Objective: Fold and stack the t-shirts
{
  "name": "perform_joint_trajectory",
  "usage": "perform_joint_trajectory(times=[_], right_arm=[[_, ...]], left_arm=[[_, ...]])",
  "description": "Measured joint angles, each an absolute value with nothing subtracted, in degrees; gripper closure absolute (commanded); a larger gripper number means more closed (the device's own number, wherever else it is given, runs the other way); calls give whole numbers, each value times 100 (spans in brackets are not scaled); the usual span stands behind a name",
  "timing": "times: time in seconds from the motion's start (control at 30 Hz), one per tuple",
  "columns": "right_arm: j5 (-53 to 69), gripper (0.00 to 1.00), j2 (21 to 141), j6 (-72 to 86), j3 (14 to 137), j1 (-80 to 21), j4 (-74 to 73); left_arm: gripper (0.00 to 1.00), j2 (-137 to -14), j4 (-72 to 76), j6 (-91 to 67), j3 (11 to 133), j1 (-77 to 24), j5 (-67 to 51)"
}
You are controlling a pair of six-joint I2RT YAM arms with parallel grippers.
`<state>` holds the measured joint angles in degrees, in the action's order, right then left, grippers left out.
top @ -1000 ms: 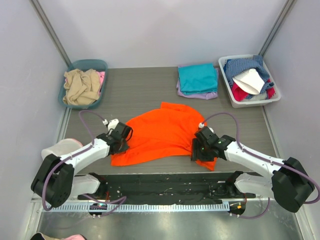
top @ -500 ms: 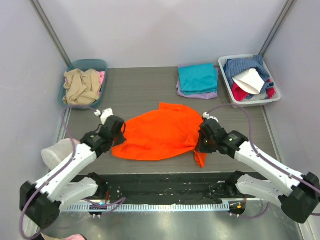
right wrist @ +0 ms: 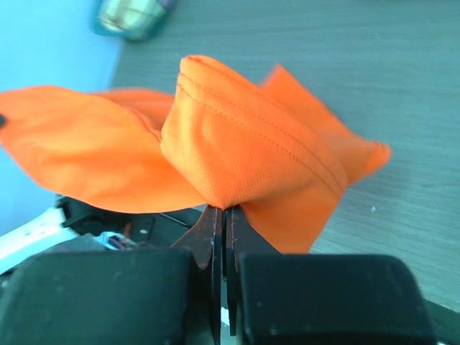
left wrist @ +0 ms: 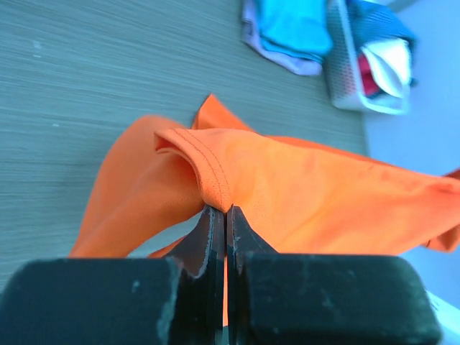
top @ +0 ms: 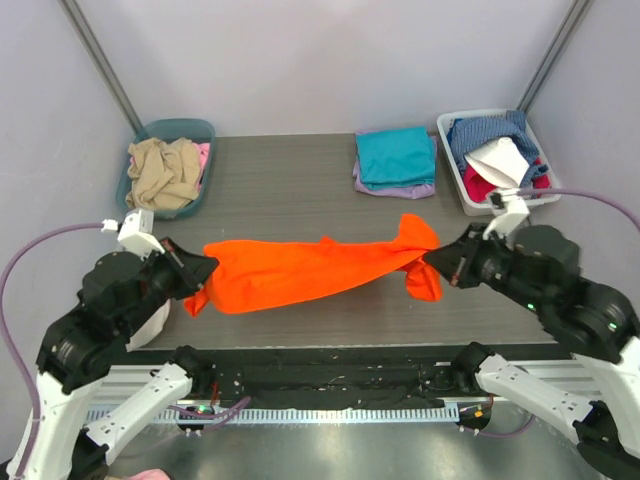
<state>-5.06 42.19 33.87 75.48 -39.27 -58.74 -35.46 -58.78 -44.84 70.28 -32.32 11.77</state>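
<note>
- Presently, the orange t-shirt point(top: 300, 272) is held stretched between the two grippers over the near half of the table point(top: 280, 195). It is gathered into a long band running left to right. Whether its lowest fold touches the table surface cannot be determined.
- The left end of the shirt is clamped by the left gripper point(top: 197, 270). In the left wrist view the jaws are seen pressed together on a stitched hem edge, and loose cloth is draped below and to the left of that point.
- The right end is clamped by the right gripper point(top: 437, 262). In the right wrist view the jaws are seen closed on a doubled, stitched edge, and a flap of cloth is hung beneath it.
- The teal t-shirt point(top: 395, 155) is folded flat and laid on the lavender t-shirt point(top: 400, 189). This stack is located at the far edge of the table, right of centre, well apart from the orange shirt.
- A white bin point(top: 453, 165) is placed just beside the stack, at the far right corner, and is filled with blue, white and red garments.
- A teal basket point(top: 178, 125) is placed at the far left corner, with beige cloth point(top: 162, 172) and a pink item point(top: 204, 155) inside it.
</note>
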Motion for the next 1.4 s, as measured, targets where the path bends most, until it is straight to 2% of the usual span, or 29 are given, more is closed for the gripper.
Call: perform_joint_trajectory(times=[0.37,0.47,0.6,0.7,0.8,0.9,1.0,1.23,1.4], right_arm=[[421,99,3868,3153,9762,-3859,-6560],[478,99,3903,3153,9677,-3844,-6497],[113,99,4322,3133,8851,-3839,-6176],[-419,99,5207,3004,7881,-3820,-5437],[-805,99,6512,2838,7105,-3632,-4606],[-906,99,7878,2670,6637,-3210,-3826],[-991,99,8680,2536,6554,-2842,-3312],[-1090,99,9684,2252,7185,-2357,-2342],[-1105,99,9915,2058,7561,-2246,-2145]], left_arm=[[100,-3138,-6012,-4807,7317,-3240,-1066],[100,-3122,-5878,-4821,7024,-3240,-1240],[100,-3374,-5277,-4807,5933,-3242,-1090],[100,-4237,-4532,-4775,5146,-3249,-832],[100,-5771,-3745,-4654,4816,-3249,-432],[100,-7422,-3245,-4292,5050,-3175,-47],[100,-8490,-2941,-3942,5603,-2976,215],[100,-9655,-2226,-3476,6630,-2139,349],[100,-10060,-2178,-3275,7002,-1739,248]])
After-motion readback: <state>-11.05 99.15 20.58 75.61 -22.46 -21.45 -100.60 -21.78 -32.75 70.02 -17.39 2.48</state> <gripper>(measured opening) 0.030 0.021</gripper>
